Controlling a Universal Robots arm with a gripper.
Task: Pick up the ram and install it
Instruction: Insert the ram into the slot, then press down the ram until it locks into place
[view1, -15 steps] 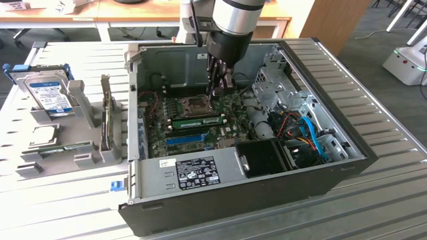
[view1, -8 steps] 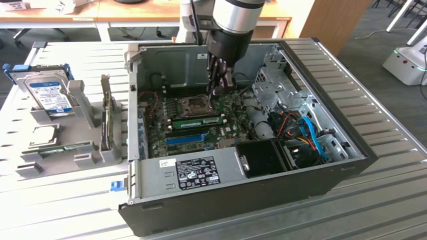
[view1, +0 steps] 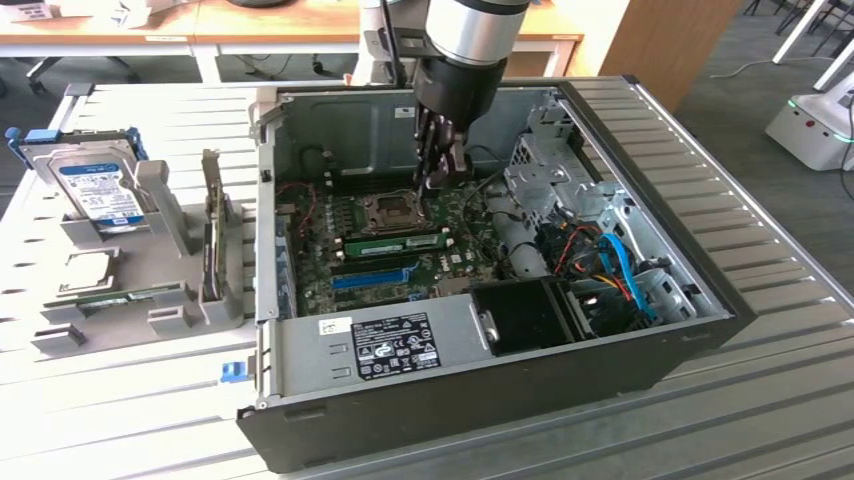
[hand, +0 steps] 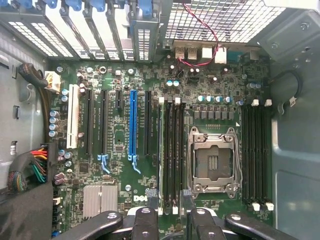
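The ram is a narrow green stick sitting in a motherboard slot just beside the CPU socket, inside the open computer case. In the wrist view the ram shows edge-on as a thin pale strip next to the black slots. My gripper hangs inside the case, above the socket and a little beyond the ram, apart from it. Its two dark fingers stand apart around my gripper, open, with nothing between them.
The case walls and the drive cage hem in the board. Blue and orange cables lie at the exterior view's right. On the exterior view's left, a grey rack holds a blue-labelled hard drive and a thin board.
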